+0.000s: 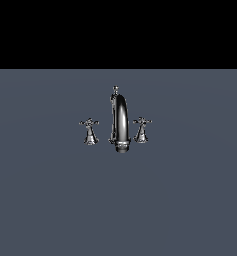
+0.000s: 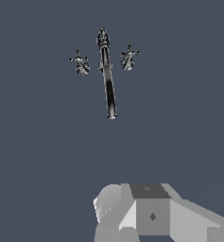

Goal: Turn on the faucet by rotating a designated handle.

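The faucet (image 1: 120,125) stands on a flat, dark slate-grey bench (image 1: 50,200), well back from the near edge in the exterior view; it is a small set in bright mirror chrome, with dark and white reflections running along every curve; its central piece is a tall arched gooseneck spout (image 1: 121,120) that rises, bends over and ends in a ringed outlet facing down; just behind the spout a thin rod (image 1: 115,92) with a small knob on top stands upright and rises slightly above the arch; a cross-shaped handle (image 1: 90,131) on a flared base stands beside the spout on the exterior view's left, and a matching handle (image 1: 142,129) stands beside it on the exterior view's right, both apart from the spout and roughly level with each other; in the wrist view the grey body of the end effector (image 2: 151,215) is well apart from the spout, touching nothing; whether it is released or clenched cannot be told.
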`<state>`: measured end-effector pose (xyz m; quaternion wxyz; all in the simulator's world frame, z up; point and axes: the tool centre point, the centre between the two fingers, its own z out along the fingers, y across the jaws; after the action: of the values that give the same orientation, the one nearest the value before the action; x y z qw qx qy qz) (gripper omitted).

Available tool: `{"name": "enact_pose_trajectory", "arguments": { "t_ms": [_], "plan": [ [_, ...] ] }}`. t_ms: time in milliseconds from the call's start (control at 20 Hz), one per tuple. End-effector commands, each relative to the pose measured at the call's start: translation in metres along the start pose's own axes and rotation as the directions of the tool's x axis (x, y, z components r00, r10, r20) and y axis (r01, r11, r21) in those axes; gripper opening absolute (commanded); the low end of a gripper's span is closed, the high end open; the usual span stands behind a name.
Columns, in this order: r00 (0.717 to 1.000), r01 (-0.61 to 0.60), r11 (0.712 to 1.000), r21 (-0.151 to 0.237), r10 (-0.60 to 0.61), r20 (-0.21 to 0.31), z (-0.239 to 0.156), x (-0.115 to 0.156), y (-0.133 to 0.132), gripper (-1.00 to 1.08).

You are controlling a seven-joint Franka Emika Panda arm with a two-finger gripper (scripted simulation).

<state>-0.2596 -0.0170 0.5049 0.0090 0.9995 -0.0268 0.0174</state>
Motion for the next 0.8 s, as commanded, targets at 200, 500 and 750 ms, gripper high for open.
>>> {"name": "enact_pose_trajectory", "arguments": {
  "t_ms": [200,500,750],
  "plan": [
    [0.991,-0.031,0.999,0.027,0.027,0.134,0.069,0.01,0.004,-0.16],
    [0.972,-0.052,0.999,-0.007,0.052,0.231,0.153,0.033,0.041,-0.17],
    [0.947,-0.202,0.979,-0.02,0.201,0.252,0.217,0.059,0.062,-0.82]
  ]
}}
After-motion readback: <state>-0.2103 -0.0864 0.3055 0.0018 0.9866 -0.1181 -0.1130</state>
